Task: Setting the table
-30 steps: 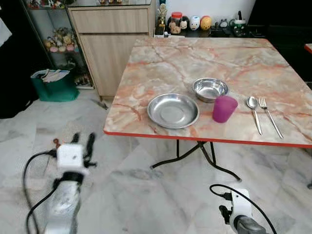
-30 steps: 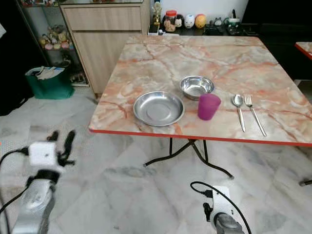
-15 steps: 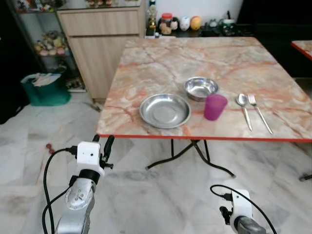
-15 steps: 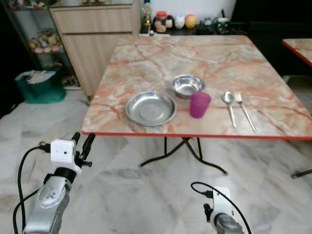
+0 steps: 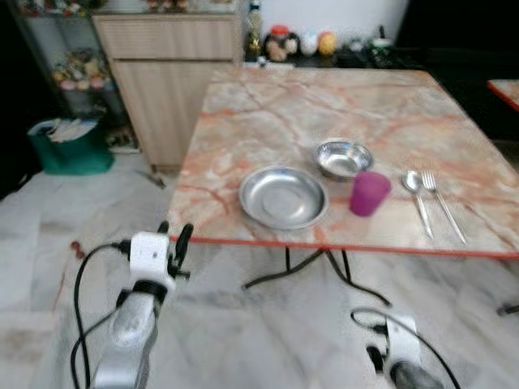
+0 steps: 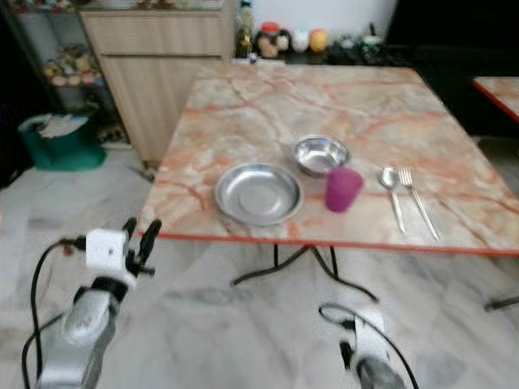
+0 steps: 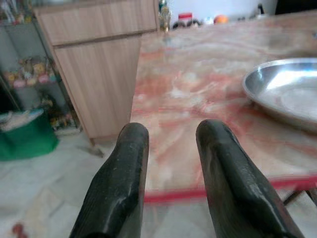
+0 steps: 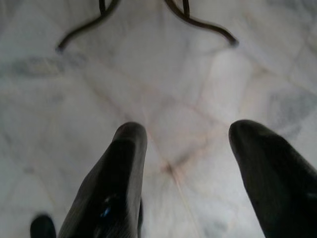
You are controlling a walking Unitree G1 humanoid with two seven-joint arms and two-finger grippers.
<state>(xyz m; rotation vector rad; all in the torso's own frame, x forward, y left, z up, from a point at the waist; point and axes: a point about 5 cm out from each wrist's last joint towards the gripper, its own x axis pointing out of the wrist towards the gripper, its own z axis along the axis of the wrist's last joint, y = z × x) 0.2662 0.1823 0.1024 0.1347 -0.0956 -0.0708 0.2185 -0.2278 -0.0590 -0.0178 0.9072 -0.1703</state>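
Note:
On the marble table (image 5: 268,113) with a red edge lie a steel plate (image 5: 283,197), a steel bowl (image 5: 343,157) behind it, a purple cup (image 5: 370,194), then a spoon (image 5: 417,194) and a fork (image 5: 444,207) side by side to the right. My left gripper (image 5: 173,233) is raised at the table's near-left corner, open and empty. In the left wrist view its fingers (image 7: 124,183) point over the red edge at bare table top, left of the plate (image 7: 285,94). My right arm (image 5: 401,356) hangs low, its gripper (image 8: 188,148) open over the floor.
A wooden cabinet (image 5: 170,73) stands behind the table's left side, with a green bag (image 5: 71,146) on the floor beside it. Jars and figurines (image 5: 296,42) line the back. Black table legs (image 5: 324,267) spread underneath. Another red-edged table (image 5: 507,87) is at far right.
The left arm moved level towards the table's near-left corner. The camera shifted and the picture is now blurred. The right arm still hangs.

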